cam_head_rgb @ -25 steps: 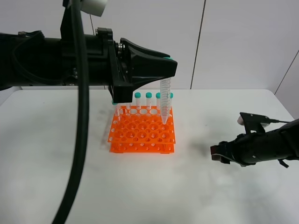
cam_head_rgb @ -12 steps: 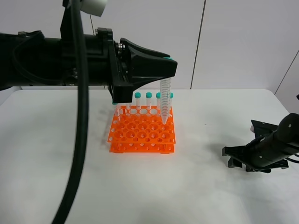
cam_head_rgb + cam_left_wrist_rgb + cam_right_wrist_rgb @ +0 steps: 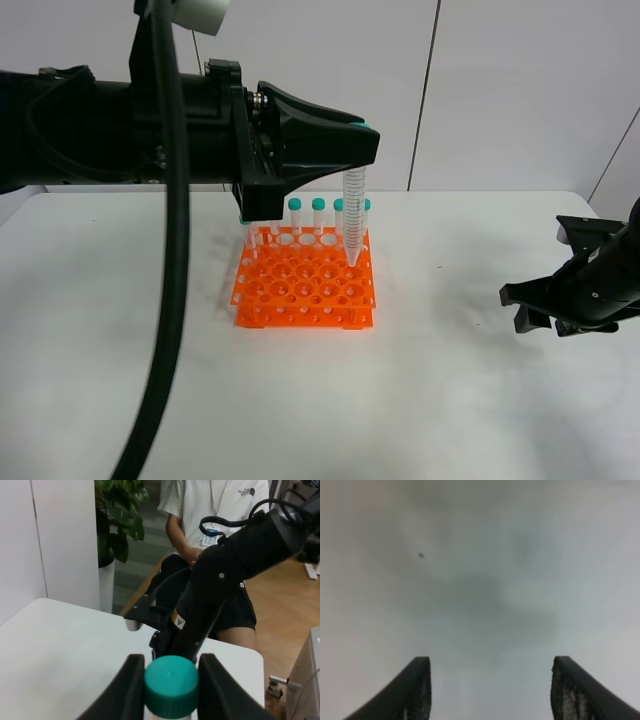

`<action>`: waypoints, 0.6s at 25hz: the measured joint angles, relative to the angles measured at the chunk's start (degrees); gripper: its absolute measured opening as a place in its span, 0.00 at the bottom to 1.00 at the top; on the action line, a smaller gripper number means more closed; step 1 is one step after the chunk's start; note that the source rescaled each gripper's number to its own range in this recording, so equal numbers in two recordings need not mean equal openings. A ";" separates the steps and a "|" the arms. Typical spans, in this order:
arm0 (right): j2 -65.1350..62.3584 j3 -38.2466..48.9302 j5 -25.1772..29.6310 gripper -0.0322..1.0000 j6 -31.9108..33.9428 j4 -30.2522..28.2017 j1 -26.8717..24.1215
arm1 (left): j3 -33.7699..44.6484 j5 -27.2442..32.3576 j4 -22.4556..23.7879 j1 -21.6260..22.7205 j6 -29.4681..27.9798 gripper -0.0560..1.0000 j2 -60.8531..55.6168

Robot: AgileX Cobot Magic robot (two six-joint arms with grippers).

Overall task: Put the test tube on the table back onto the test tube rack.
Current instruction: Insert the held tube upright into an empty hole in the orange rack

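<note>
Noted L arm point(image 3: 120, 125) stretched level from left edge of ext. view, wrist in line w/ forearm. Found L gripper point(image 3: 358, 140) clamped on test tube point(image 3: 353, 215) at capped end, tube hanging upright below. Confirmed via L wrist cam: both fingers point(image 3: 131, 685) pressed vs. opposite sides of cap. Noted R arm point(image 3: 610, 280) low at far right, gripper aimed steeply down at table. Found R gripper point(image 3: 520, 308) w/ jaws spread wide; same in R wrist cam, tips well apart, angled down. Recorded both grippers well apart from each other.
</note>
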 joint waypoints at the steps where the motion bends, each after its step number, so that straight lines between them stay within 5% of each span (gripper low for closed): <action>1: -0.27 0.00 1.12 0.68 1.08 -1.70 -0.17 | 0.00 0.00 0.00 0.00 0.00 0.05 0.00; 6: -1.46 0.00 4.52 0.68 7.04 -9.08 -0.50 | 0.00 0.00 0.00 0.00 0.00 0.05 0.00; 15: -3.97 0.00 5.65 0.68 7.97 -10.72 -0.50 | 0.00 0.66 0.00 0.00 0.05 0.05 0.00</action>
